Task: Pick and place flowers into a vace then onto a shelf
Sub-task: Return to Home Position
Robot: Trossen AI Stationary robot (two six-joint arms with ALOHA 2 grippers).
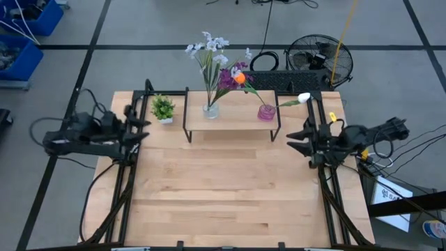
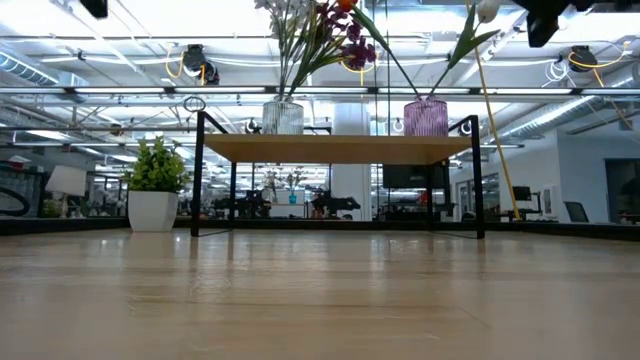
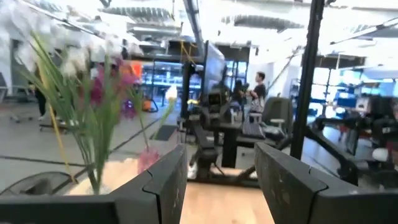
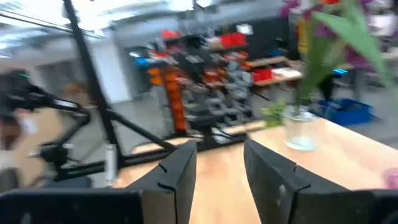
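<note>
We see the shelf at the far edge of the table, with both vases on its plank top. The transparent vase stands toward the shelf's left end and holds the white and pale-blue spray together with the purple bunch. The violet vase stands toward the shelf's right end. The orange bloom and the white bud rise from it, and the bud leans out past the shelf's right end. A small potted plant sits on the table just beside the shelf's left legs. The left gripper hangs left of the shelf, beyond the plant, its fingers spread with nothing between them. The right gripper hangs just off the shelf's right front leg, likewise spread and empty.
</note>
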